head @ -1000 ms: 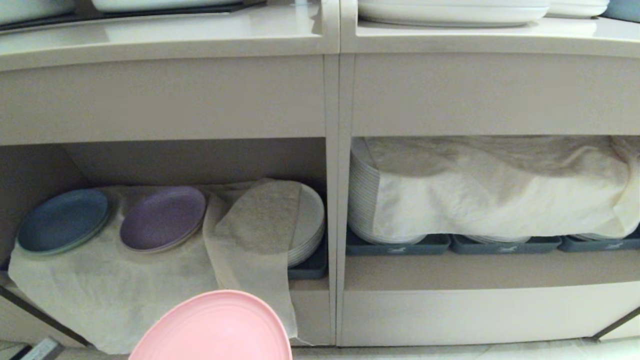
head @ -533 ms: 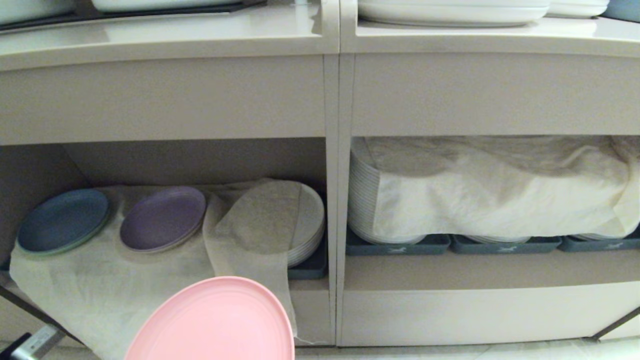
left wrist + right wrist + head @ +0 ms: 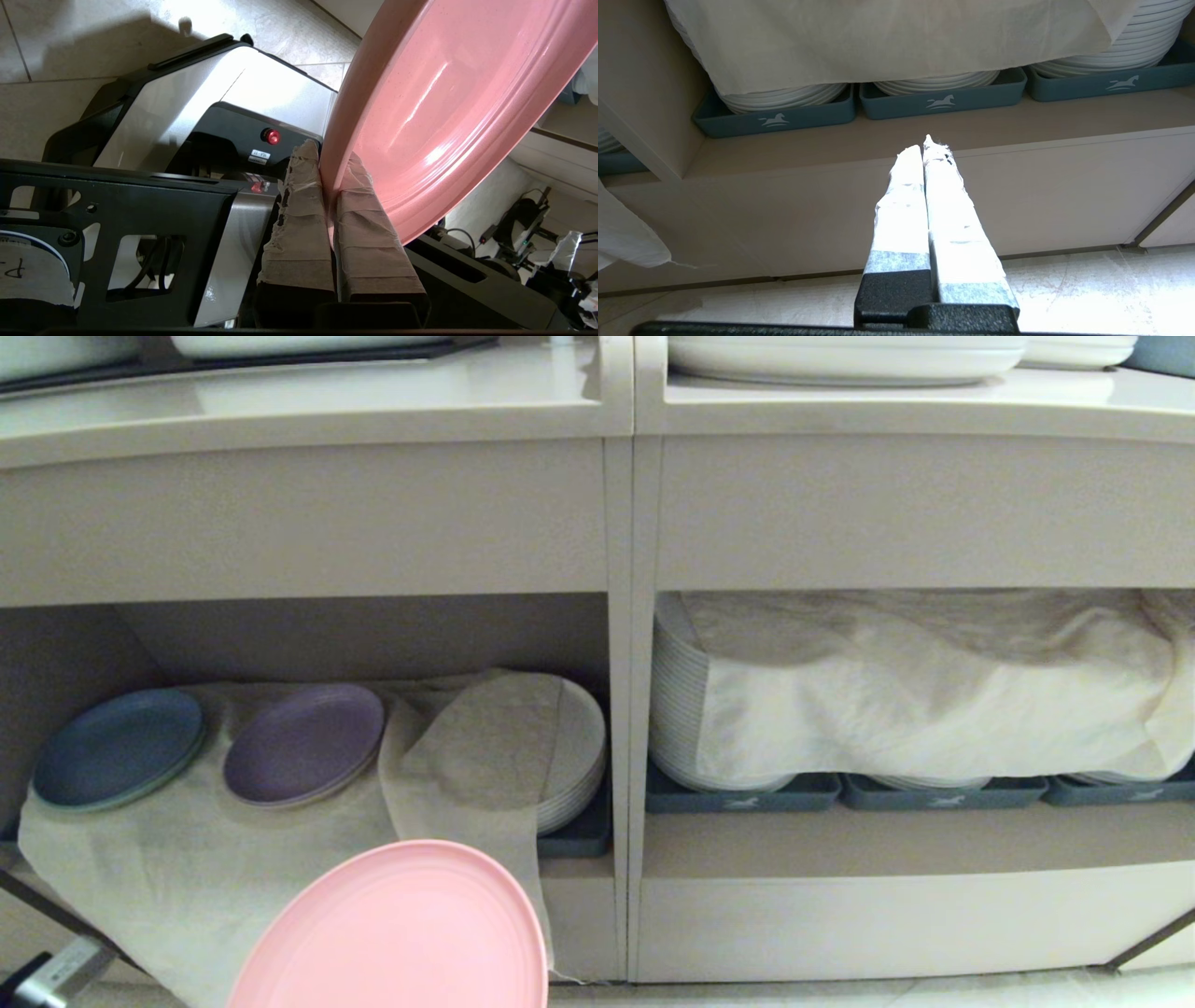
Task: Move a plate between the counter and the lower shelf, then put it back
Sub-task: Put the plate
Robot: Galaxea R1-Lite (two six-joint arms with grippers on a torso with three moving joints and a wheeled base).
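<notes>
left gripper (image 3: 329, 161) pinching plate (image 3: 397, 929) rim, low

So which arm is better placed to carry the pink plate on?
The left. Its tool is already shut on the plate rim, below the left cubby. The right tool is shut, empty, facing the other cubby.
</notes>
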